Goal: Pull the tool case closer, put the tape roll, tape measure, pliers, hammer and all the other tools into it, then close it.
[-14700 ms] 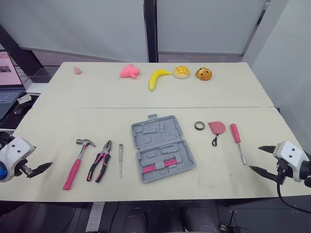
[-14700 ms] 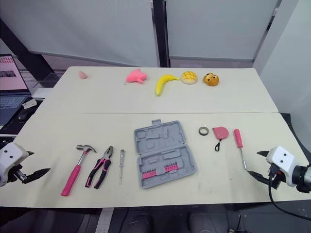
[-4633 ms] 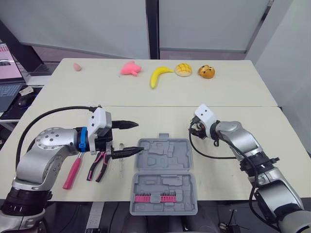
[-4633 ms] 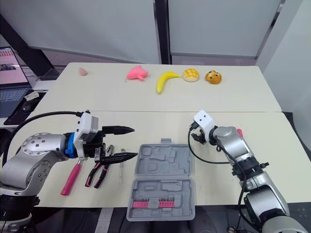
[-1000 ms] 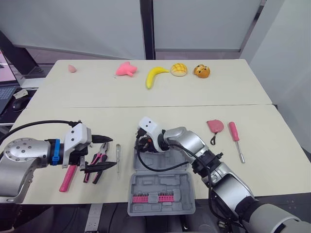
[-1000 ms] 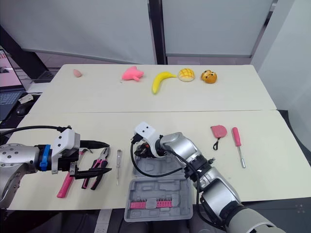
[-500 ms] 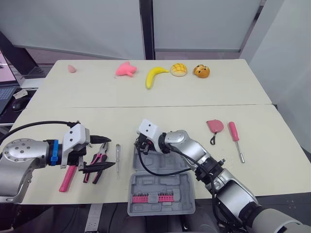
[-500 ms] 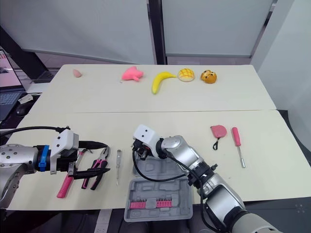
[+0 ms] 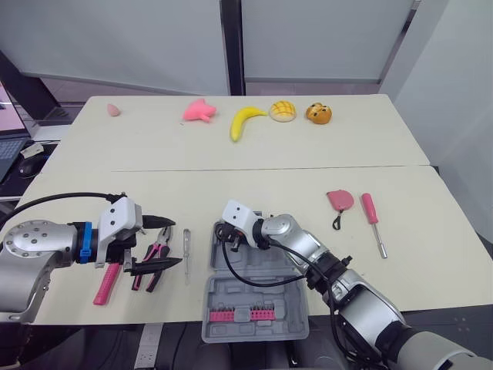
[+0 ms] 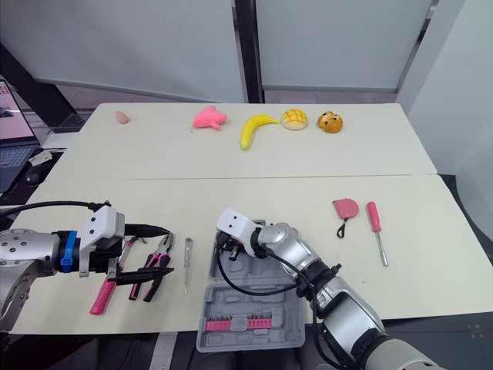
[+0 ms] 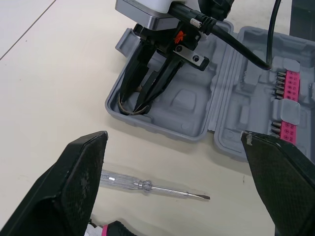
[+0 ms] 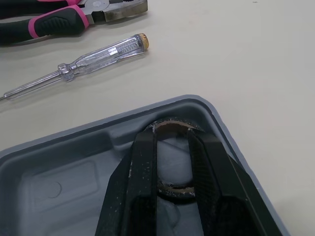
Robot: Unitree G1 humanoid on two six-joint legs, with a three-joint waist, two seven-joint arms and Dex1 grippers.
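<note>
The right claw (image 12: 171, 133) is reaching into the far left corner of the open tool case (image 9: 258, 294), which is lying at the robot's edge of the surface (image 9: 254, 193). Its fingers are standing narrow, pressing down on the tape roll (image 12: 173, 191) in the rounded recess there, so the roll is settling flat in a moulded pocket. Seating the roll looks like the step in hand. The right arm is crossing in from the right, elbow bent, wrist pitched down over the case's far half.

The left claw (image 9: 164, 243) is hovering spread wide and empty over the pliers (image 12: 64, 22), beside the hammer (image 9: 102, 284), apparently lining up for them. Its forearm is lying low and level, pointing inward.

The tester screwdriver (image 9: 186, 254) is lying between pliers and case. The tape measure (image 9: 340, 200) and pink screwdriver (image 9: 373, 220) are lying close together on the right.
</note>
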